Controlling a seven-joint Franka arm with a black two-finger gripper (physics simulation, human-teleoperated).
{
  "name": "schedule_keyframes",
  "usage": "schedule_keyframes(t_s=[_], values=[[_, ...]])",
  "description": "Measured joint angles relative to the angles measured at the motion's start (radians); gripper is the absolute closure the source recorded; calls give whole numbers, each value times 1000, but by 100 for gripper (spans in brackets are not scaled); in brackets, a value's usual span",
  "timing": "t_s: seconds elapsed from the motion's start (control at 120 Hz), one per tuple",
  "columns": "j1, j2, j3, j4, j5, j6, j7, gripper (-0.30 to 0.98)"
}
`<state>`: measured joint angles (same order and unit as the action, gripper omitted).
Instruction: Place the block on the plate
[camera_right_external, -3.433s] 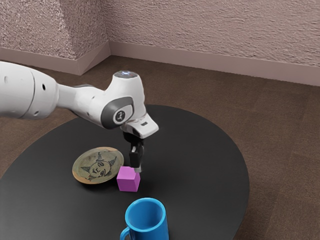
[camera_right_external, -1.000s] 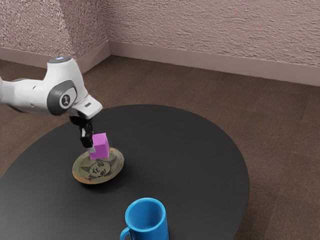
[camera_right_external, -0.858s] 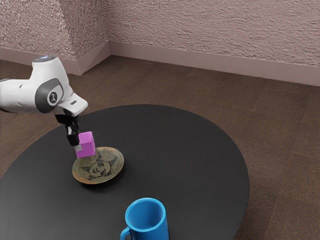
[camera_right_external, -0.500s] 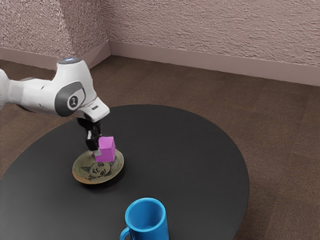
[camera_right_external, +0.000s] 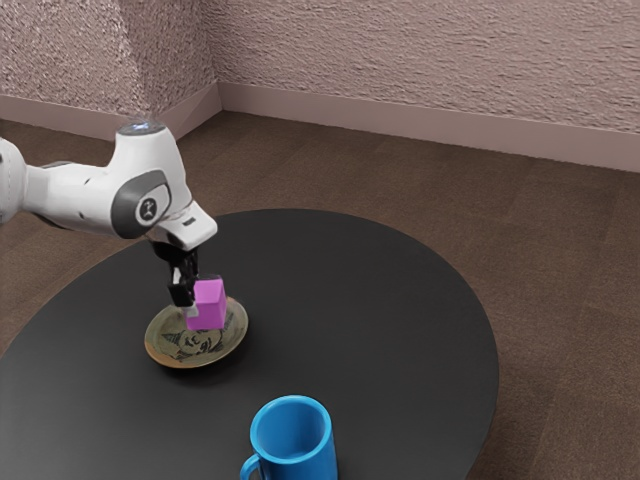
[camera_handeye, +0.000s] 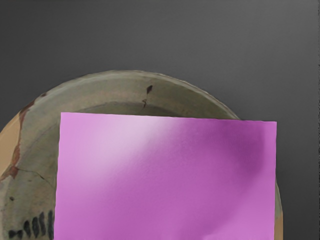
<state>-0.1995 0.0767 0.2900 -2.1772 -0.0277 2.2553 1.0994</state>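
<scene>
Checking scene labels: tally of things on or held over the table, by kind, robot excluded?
Block: 1
Plate: 1
Mug: 1
Total: 3

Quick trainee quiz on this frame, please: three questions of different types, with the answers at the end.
1. Multiple choice: What colour is the block held by the gripper?
A) green
B) pinkish purple
C) blue

2. True or false: The mug is sitting on the plate.

3. Fill in the blank: In the wrist view, the round thing partly hidden by the block is the ____.

Key: 1. B. 2. False; the mug stands apart from the plate. 3. plate.
</scene>
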Motion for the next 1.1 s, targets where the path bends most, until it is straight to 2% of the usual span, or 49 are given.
schedule_keyframes(t_s=[0.85,1.1], values=[[35,90,0,-2,-44,40,-3,33],[40,93,-1,0,-50,41,5,12]])
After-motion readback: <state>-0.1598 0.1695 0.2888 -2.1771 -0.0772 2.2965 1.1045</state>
